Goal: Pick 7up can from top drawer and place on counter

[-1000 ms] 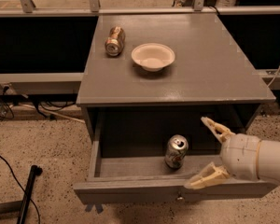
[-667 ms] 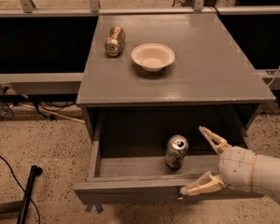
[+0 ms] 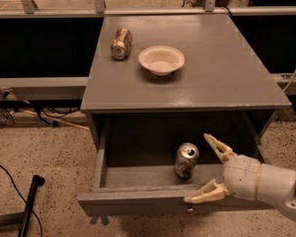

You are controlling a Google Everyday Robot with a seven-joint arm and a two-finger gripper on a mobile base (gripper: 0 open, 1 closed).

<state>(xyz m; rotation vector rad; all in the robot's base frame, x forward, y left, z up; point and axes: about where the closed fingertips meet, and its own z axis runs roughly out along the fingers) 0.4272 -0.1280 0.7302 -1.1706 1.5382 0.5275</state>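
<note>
The silver 7up can (image 3: pixel 186 160) stands upright in the open top drawer (image 3: pixel 133 199), near its middle. My gripper (image 3: pixel 208 168) is open, just right of the can, low over the drawer's front right part. One finger (image 3: pixel 216 146) reaches behind the can's level, the other (image 3: pixel 205 194) lies over the drawer's front panel. The fingers do not touch the can. The grey counter (image 3: pixel 222 68) is the cabinet's top above the drawer.
A brown-gold can (image 3: pixel 121 43) lies on its side at the counter's back left. A white bowl (image 3: pixel 161 59) sits near the counter's middle. A black cable and pole (image 3: pixel 28 206) lie on the speckled floor at left. Railings run behind the cabinet.
My gripper has moved down and left, closer to the can, staying open. The can, bowl and drawer have not moved.
</note>
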